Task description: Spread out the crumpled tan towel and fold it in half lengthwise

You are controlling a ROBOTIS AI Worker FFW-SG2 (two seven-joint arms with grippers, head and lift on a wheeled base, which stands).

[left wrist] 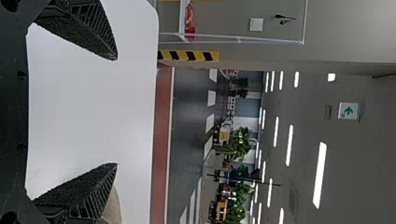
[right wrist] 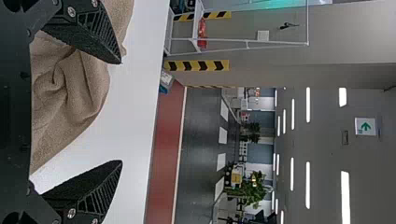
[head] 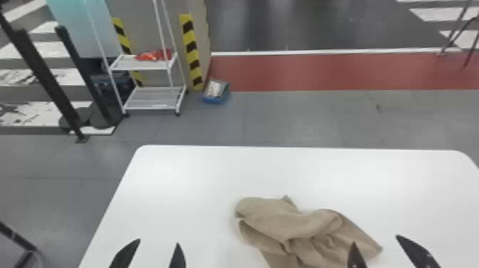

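In the head view my left gripper [head: 157, 246] stands open at the bottom edge, left of the towel and apart from it. My right gripper [head: 376, 242] is also open at that edge, with one finger over the towel's right part. The tan towel [head: 285, 224] lies bunched and creased on the white table [head: 185, 185]. In the left wrist view, the left gripper [left wrist: 116, 112] has its fingers wide apart, and a bit of towel [left wrist: 112, 207] shows behind one. The right wrist view has the right gripper [right wrist: 122, 112] with nothing held and the wrinkled towel [right wrist: 70, 93] beyond it.
The table's far edge [head: 299, 147] runs across the head view, with rounded corners. Beyond it on the floor are a white shelf cart [head: 151, 98], a small blue box [head: 216, 91] and dark posts [head: 46, 78] at the left.
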